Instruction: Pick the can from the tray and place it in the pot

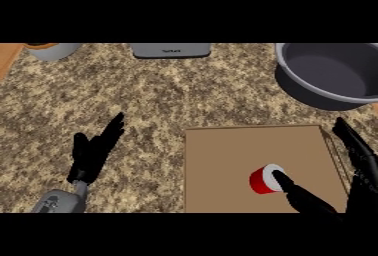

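The right hand (347, 187) is spread apart over the brown tray (221, 170), thumb tip touching the red can (262, 181) standing there, fingers straight beyond it. The left hand (92, 152) rests open on the counter (162, 95). Farther off sits the grey pot (325, 75).

Speckled stone, matt board, dull metal

The surface (148, 95) is seen as mottled stone; the tray (221, 165) as matt brown board; the pot (325, 75) as smooth grey metal; the can (263, 180) as glossy red.
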